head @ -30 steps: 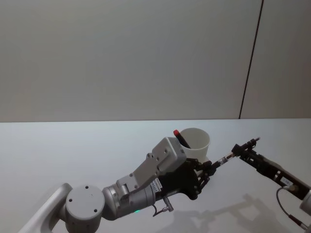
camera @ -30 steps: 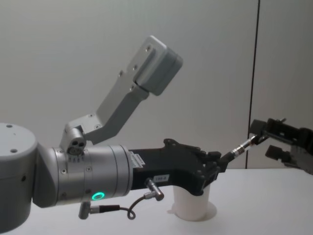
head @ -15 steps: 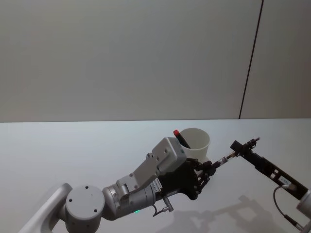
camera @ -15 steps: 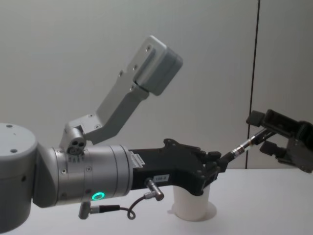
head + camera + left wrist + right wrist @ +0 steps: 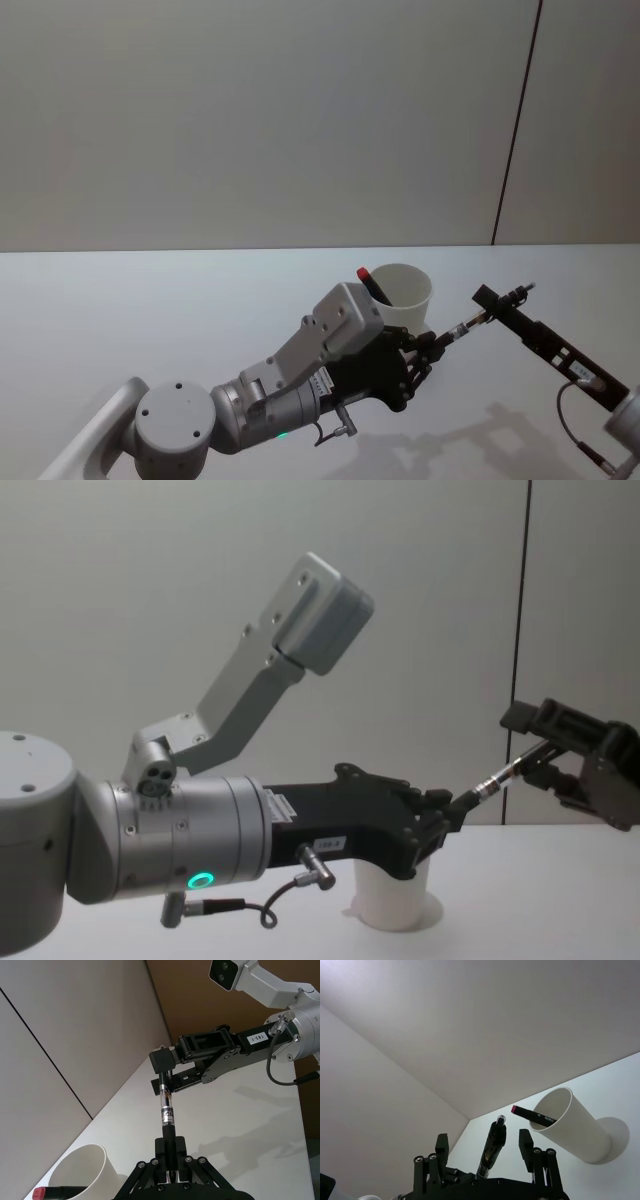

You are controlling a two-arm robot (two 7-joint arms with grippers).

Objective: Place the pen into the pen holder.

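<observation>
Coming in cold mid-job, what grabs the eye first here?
A black pen bridges both arms above the table: the left pincer grips one end, while the right pincer stands open around the other. Just behind stands the white paper cup, with a red-capped marker leaning inside.

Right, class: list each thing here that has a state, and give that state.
pen: held in the air, outside the cup
left gripper: shut on the pen
right gripper: open, fingers either side of the pen's far end
pen holder: upright, with a red-capped marker inside
</observation>
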